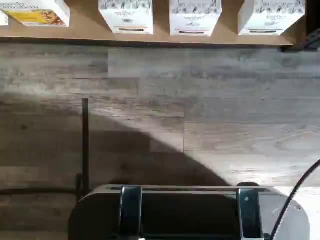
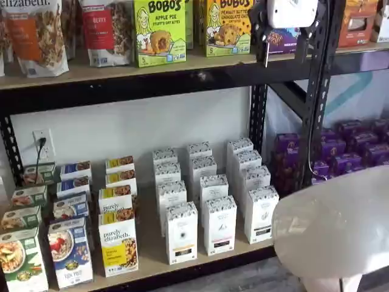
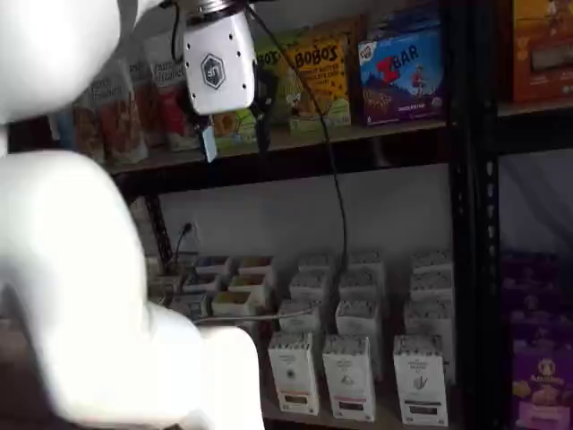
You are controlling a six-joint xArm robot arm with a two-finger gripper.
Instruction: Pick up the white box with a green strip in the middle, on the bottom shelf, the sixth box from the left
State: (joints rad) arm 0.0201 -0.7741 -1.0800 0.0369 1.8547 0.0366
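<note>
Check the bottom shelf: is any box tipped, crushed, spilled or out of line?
Nothing stands out. The white boxes stand upright in tidy rows on the bottom shelf, the cereal boxes beside them too. The gripper hangs high above them.

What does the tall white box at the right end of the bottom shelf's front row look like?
The tall narrow white cardboard box stands upright at the front edge of the light-tan wooden bottom shelf, last in its row. It has a black-speckled top band, a small emblem mid-front and a short dark label low down. A matching box stands close behind.
</note>
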